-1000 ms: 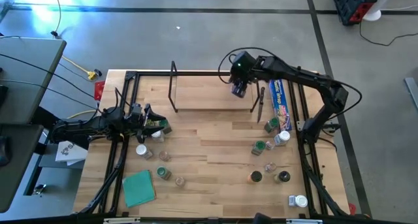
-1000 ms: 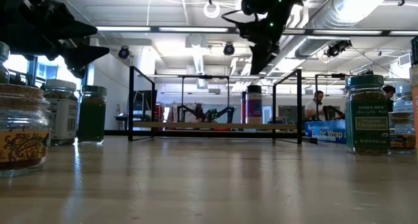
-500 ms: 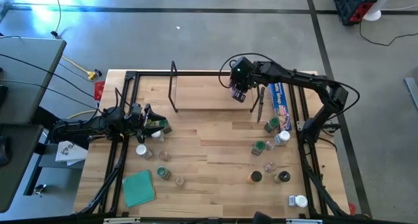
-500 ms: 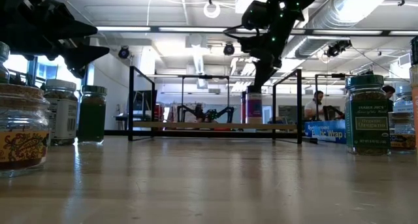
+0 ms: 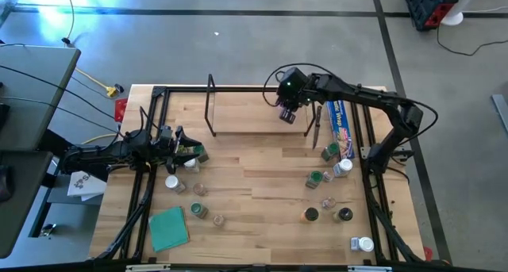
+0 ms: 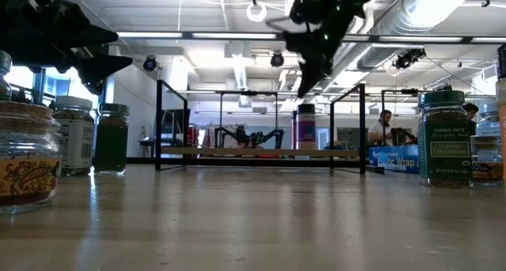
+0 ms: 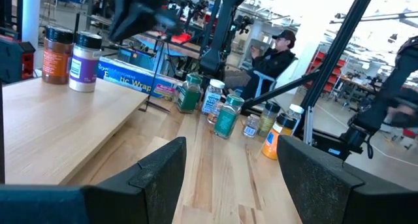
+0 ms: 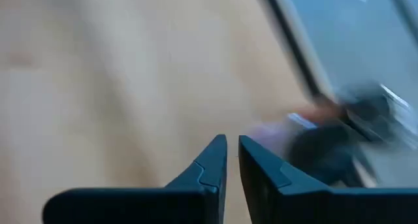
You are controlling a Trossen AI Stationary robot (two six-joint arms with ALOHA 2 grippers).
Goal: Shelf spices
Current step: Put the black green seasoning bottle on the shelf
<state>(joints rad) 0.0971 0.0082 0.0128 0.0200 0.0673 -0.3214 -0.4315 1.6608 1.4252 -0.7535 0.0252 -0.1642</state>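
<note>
**Entry: right arm clear of shelf, one more jar placed**

Right end effector (image 5: 286, 113): above the right end of the shelf (image 5: 238, 117), fingers nearly together with only a slit between them, holding nothing. A second earlier it stood farther right and half open over the same end; since then it closed empty and drew slightly left. Judged: a release just finished, arm free for the next pick.

Shelved jar (image 6: 305, 129): dark lid, purple label, upright on the shelf board beneath that end effector, apart from it. The left wrist view showed a brown jar (image 7: 57, 46) and a white-labelled jar (image 7: 83, 52) together on the board.

Left end effector (image 5: 184, 151): low at the tabletop's left side, fingers part open, beside a green-lidded jar (image 5: 196, 154); unmoved over the last second. Nothing seen between its fingers.

Remaining spices: a left cluster (image 5: 194, 199) and a right cluster (image 5: 327, 189) on the tabletop (image 5: 254, 177), well apart from the shelf. Judged: most of the task outstanding.
</note>
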